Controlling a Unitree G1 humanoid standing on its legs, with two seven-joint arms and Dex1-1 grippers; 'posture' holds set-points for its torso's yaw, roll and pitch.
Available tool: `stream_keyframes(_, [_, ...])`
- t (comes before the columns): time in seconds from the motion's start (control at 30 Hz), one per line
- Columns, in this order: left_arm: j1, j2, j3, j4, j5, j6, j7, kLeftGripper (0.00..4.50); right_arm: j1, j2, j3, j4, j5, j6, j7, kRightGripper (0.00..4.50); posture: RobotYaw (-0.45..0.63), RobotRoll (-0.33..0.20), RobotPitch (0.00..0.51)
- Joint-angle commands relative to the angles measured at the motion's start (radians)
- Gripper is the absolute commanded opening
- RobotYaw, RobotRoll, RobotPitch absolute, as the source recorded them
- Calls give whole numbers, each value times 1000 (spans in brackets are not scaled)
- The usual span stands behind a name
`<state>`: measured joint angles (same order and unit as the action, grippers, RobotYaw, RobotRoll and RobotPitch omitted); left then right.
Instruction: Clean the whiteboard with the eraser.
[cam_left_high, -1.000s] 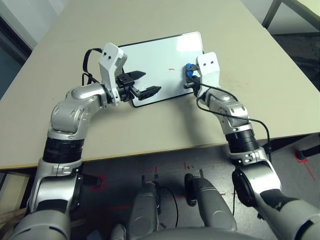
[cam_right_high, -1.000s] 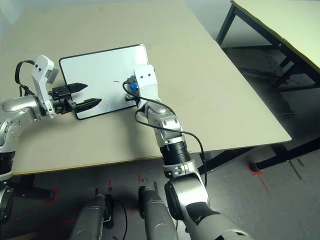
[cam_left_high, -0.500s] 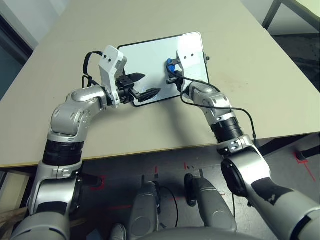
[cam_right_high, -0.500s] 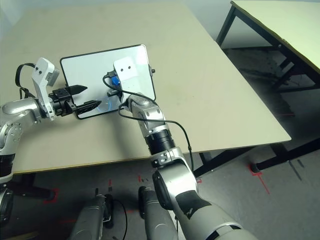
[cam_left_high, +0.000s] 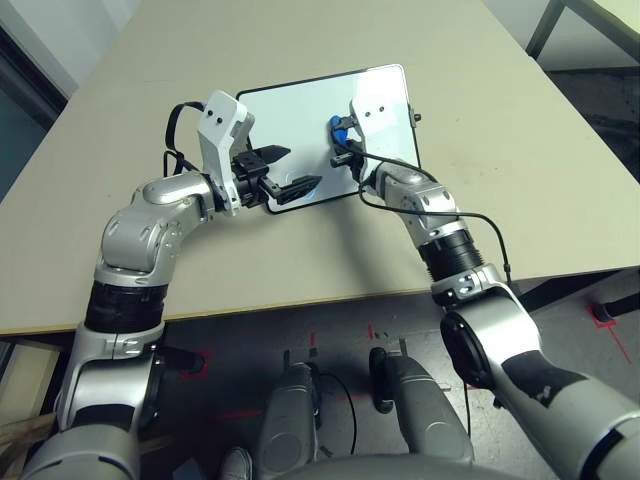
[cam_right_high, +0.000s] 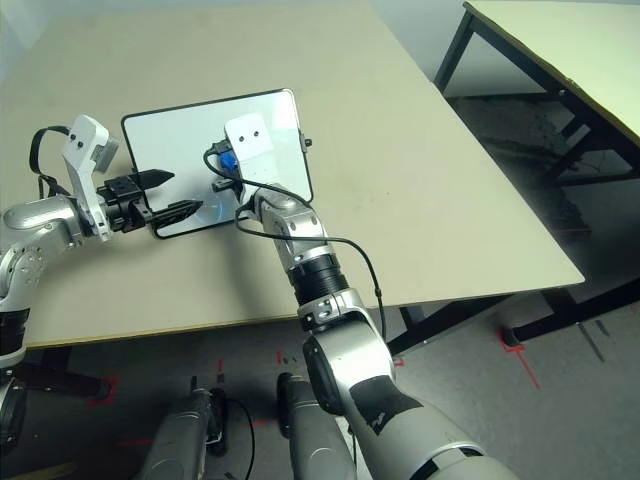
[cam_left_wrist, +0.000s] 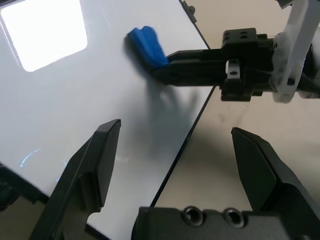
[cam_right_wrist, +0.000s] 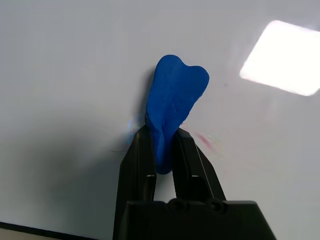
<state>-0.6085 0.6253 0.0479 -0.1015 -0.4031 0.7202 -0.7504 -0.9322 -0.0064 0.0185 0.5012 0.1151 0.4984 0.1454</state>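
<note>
Now the right gripper (cam_right_wrist: 161, 150), jaws clamped on the eraser (cam_right_wrist: 172, 107), has swept from the whiteboard's (cam_left_high: 300, 110) right edge to mid-board, leaving a faint red smear beside it, while the left gripper (cam_left_wrist: 175, 165) hovers wide open over the near corner.

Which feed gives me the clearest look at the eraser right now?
The right wrist view: the blue eraser shows large, pinched between the right gripper fingers against the whiteboard. The left wrist view shows it smaller, side-on. Both eye views show a blue speck.
</note>
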Motion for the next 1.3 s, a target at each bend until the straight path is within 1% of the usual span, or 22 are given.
stream_keyframes(0.03, [-5,0,-10,2,-4,5,-9,4500,54,-44,-37,2,-13,36,-34,441,-58,0,162])
stream_keyframes(0.17, [-13,0,-14,11,-1,2,-15,4500,72,-72,-54,-2,-11,41,-43,440,-66,0,161])
stream_keyframes(0.3, [-21,-5,-20,17,1,0,-18,4500,58,-60,-48,10,-9,36,-46,440,-66,0,160])
stream_keyframes(0.73, [3,6,2,-18,-7,15,-7,4500,-56,80,3,108,-19,-25,-12,440,-20,0,159])
stream_keyframes(0.97, [18,10,16,-40,-12,29,4,4500,-85,134,30,140,-22,-46,8,440,-4,0,161])
stream_keyframes(1.13, [18,10,17,-41,-13,33,5,4500,-81,131,32,149,-24,-54,8,440,-10,0,163])
stream_keyframes(1.3, [10,8,10,-31,-11,29,2,4500,-47,81,12,144,-33,-51,-7,440,-25,0,165])
